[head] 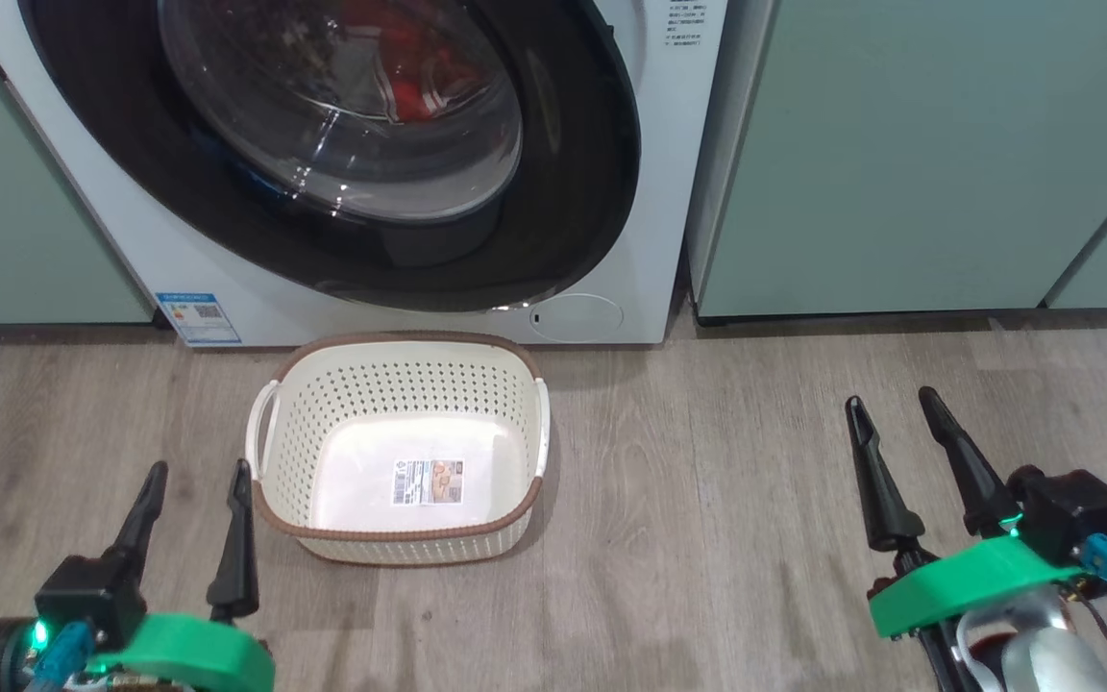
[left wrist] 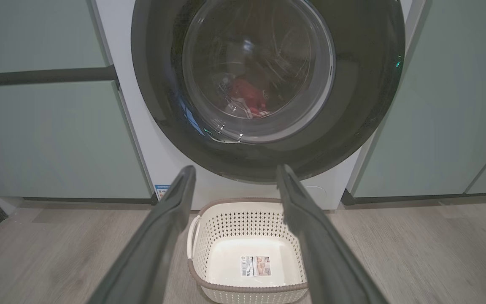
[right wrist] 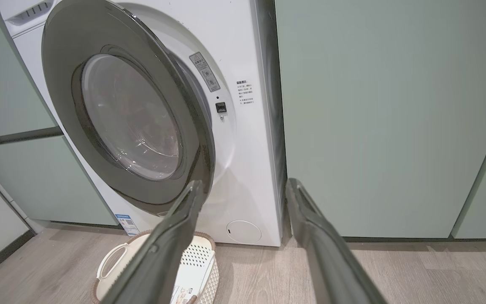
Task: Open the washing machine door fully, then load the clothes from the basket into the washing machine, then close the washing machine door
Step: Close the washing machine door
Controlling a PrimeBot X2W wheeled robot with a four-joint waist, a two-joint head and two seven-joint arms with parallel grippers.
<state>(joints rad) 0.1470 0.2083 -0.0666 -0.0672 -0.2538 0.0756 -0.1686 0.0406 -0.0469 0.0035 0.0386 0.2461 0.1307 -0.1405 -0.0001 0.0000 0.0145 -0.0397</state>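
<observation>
The washing machine (head: 654,192) fills the top of the head view. Its door (head: 352,125) has a black rim and a glass bowl. In the right wrist view the door (right wrist: 129,122) hangs ajar, its latch side standing off the white front (right wrist: 247,147). Red clothes (head: 409,91) show through the glass inside the drum, also in the left wrist view (left wrist: 249,95). The cream basket (head: 390,394) sits on the floor before the machine, holding just its paper label. My left gripper (head: 201,469) is open left of the basket. My right gripper (head: 891,397) is open, far to its right.
Pale green cabinets (head: 919,154) flank the machine on both sides. A round white hatch (head: 578,317) and a blue sticker (head: 198,317) sit low on the machine front. Grey wood floor (head: 707,500) spreads between the basket and my right gripper.
</observation>
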